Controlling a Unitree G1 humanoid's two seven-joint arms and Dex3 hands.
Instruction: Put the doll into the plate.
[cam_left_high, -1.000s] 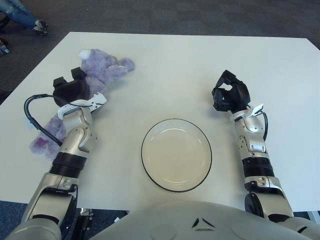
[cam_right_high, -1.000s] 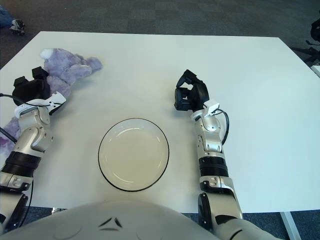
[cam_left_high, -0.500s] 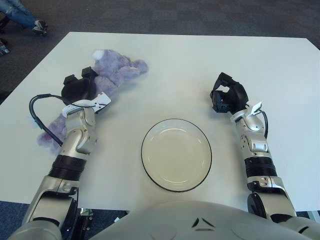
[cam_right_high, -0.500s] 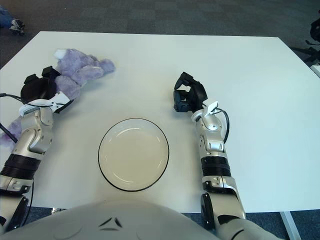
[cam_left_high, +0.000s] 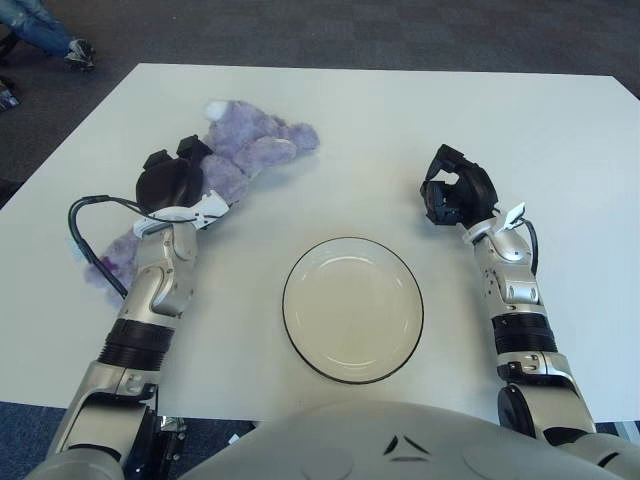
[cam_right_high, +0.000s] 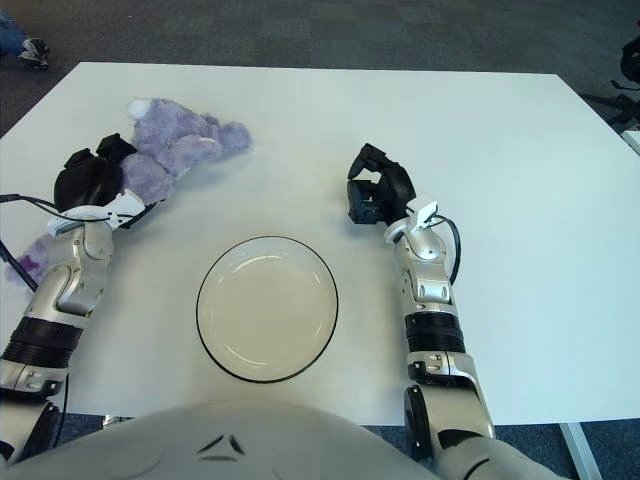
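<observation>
A purple plush doll lies stretched across the left side of the white table, head toward the middle, legs toward the left edge. My left hand sits on the doll's middle with its fingers curled into the plush. A white plate with a dark rim stands empty near the table's front centre, to the right of the doll. My right hand shows to the right of the plate, fingers curled, holding nothing.
The white table stretches wide behind the plate. A black cable loops beside my left forearm near the table's left edge. Dark carpet lies beyond the far edge, with someone's shoes at the top left.
My left hand has dragged the doll to the right, toward the table's middle and the plate. The right hand has barely moved.
</observation>
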